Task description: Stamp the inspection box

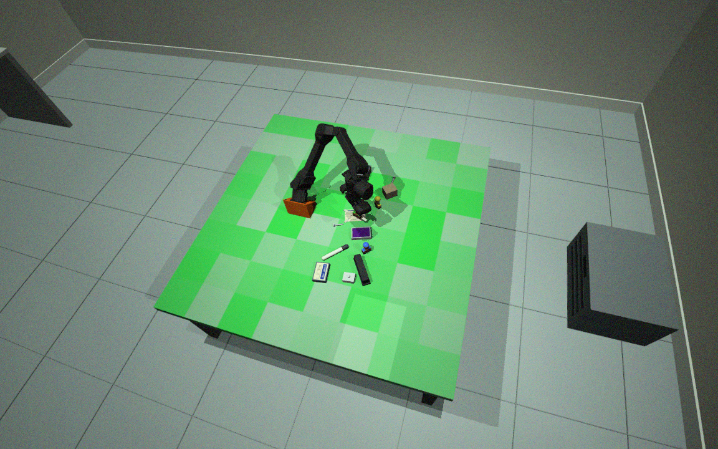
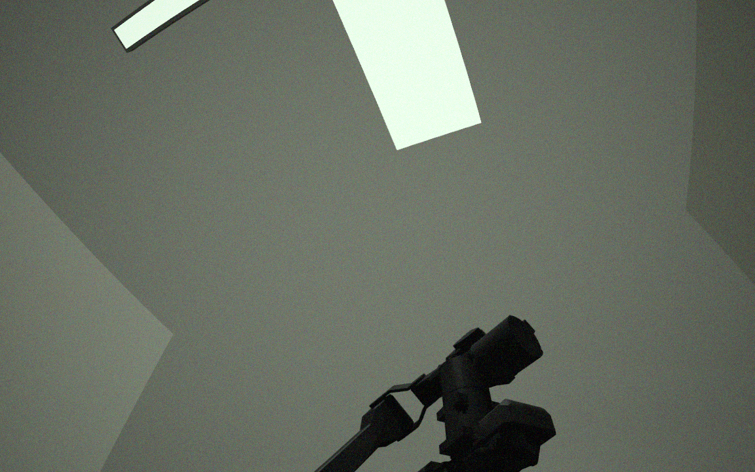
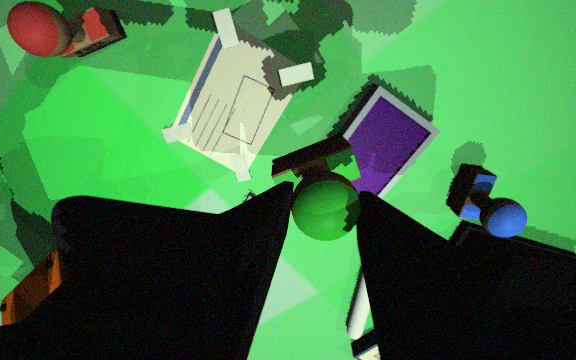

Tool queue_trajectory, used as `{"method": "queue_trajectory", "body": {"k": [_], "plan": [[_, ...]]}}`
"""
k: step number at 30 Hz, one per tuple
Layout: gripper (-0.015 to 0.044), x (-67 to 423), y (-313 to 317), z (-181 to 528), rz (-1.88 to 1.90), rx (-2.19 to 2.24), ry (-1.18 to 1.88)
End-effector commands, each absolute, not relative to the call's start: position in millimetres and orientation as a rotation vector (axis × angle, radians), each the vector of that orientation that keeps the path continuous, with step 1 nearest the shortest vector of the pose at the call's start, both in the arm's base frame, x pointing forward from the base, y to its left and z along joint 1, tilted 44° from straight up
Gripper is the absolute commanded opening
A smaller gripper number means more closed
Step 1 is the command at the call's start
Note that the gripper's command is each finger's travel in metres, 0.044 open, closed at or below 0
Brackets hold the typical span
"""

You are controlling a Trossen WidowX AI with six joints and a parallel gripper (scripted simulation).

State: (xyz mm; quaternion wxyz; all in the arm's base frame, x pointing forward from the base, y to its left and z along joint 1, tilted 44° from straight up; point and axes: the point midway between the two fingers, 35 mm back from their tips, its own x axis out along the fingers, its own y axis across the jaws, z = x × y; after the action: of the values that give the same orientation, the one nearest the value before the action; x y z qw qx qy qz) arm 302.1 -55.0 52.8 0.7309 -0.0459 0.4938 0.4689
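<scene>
Jaws clamped on green-knobbed PASS stamp (image 3: 324, 200), held above table between purple ink pad (image 3: 388, 137) and card (image 3: 233, 107); likely carrying it toward still-blank inspection box (image 3: 248, 110).

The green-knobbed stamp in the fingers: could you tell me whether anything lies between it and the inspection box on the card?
Nothing visible does. The green-knobbed stamp hangs between card and ink pad, and the inspection box is bare.
</scene>
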Motion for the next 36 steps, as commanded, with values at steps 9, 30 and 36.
{"method": "queue_trajectory", "body": {"k": [9, 30, 36], "plan": [[0.0, 286.1, -39.4, 66.0, 1.221, -0.394, 0.832], [0.0, 271.2, -21.8, 71.4, 1.353, -0.662, 0.581], [0.0, 271.6, -19.2, 68.4, 1.353, -0.663, 0.58]]}}
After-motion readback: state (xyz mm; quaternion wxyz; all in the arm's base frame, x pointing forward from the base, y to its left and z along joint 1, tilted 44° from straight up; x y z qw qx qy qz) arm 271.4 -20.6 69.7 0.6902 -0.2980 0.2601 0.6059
